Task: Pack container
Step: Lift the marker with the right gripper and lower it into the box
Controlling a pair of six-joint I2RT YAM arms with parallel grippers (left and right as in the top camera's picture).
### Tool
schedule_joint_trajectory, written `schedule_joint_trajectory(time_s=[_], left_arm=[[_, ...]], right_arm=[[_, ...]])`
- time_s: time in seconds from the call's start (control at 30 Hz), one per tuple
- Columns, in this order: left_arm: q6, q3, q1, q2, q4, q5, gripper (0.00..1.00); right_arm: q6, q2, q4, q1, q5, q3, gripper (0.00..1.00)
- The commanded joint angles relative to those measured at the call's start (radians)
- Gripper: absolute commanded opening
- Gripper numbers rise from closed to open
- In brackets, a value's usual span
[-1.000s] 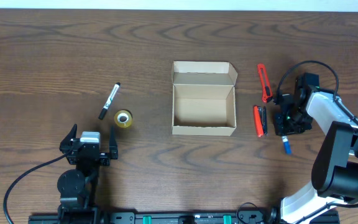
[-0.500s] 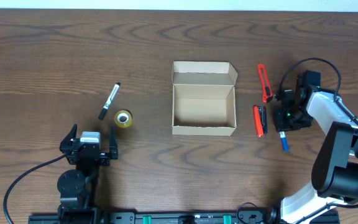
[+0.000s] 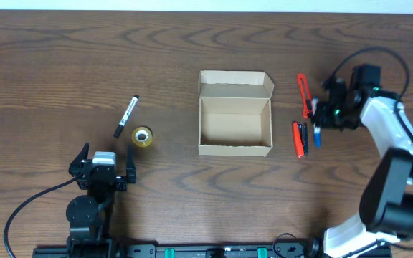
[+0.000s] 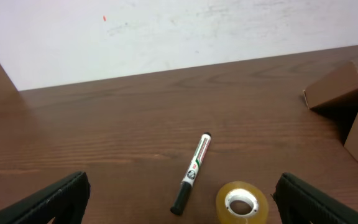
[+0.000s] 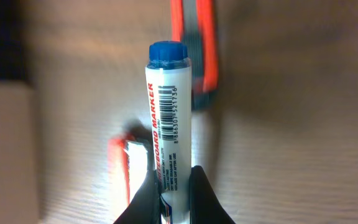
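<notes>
Right tool (image 3: 323, 120) clamped on blue marker (image 5: 166, 124) (cap outward): carry step in hand. Container (image 3: 235, 122) open, left of tool, past red stapler (image 3: 300, 138). Next: swing left over container, release. Left tool (image 3: 107, 156) wide, idle.

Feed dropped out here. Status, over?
Right pincer shut on blue marker. Left pincer open, holding nothing. Box open, empty. Red stapler lies between marker and box.

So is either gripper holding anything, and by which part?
The right gripper holds the blue-capped marker by its barrel, away from the cap. The left gripper is open and empty.
</notes>
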Motion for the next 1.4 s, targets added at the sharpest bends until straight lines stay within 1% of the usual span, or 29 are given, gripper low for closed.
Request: schedule_joint_trajectory(time_s=[0.0, 0.07, 0.13, 0.23, 0.3, 0.37, 0.47, 0.63, 0.73, 0.83, 0.87, 0.97, 1.37], left_arm=[[-0.004, -0.009, 0.006, -0.006, -0.053, 0.000, 0.95], [-0.005, -0.009, 0.006, -0.006, -0.053, 0.000, 0.95], [-0.004, -0.009, 0.006, -0.006, -0.053, 0.000, 0.95], [-0.004, -0.009, 0.006, -0.006, -0.053, 0.000, 0.95], [-0.005, -0.009, 0.006, -0.006, -0.053, 0.000, 0.95], [-0.004, -0.009, 0.006, -0.006, -0.053, 0.000, 0.95], [-0.005, -0.009, 0.006, -0.006, -0.053, 0.000, 0.95], [-0.005, -0.009, 0.006, -0.006, -0.053, 0.000, 0.95], [-0.004, -0.009, 0.006, -0.006, -0.053, 0.000, 0.95], [-0.004, -0.009, 0.006, -0.006, -0.053, 0.000, 0.95], [-0.005, -0.009, 0.006, -0.006, -0.053, 0.000, 0.95], [-0.005, -0.009, 0.006, -0.006, -0.053, 0.000, 0.95], [-0.005, -0.009, 0.006, -0.006, -0.053, 0.000, 0.95]], right_arm=[[0.031, -0.132, 0.007, -0.002, -0.057, 0.100, 0.01], [0.022, -0.180, 0.013, 0.006, -0.098, 0.136, 0.02], [-0.023, -0.219, 0.013, 0.027, -0.162, 0.170, 0.02], [-0.220, -0.269, -0.004, 0.085, -0.358, 0.214, 0.01], [-0.337, -0.291, -0.015, 0.136, -0.446, 0.232, 0.01], [-0.423, -0.302, -0.032, 0.197, -0.470, 0.254, 0.01], [-0.554, -0.299, -0.067, 0.315, -0.441, 0.278, 0.01], [-0.644, -0.268, -0.089, 0.509, -0.245, 0.278, 0.01], [-0.700, -0.229, -0.123, 0.585, -0.170, 0.278, 0.01], [-0.843, -0.194, -0.201, 0.626, -0.173, 0.278, 0.01], [-0.863, -0.182, -0.219, 0.632, -0.160, 0.278, 0.01], [-0.861, -0.140, -0.243, 0.637, -0.091, 0.278, 0.01], [-0.861, 0.098, -0.249, 0.653, -0.090, 0.278, 0.01]])
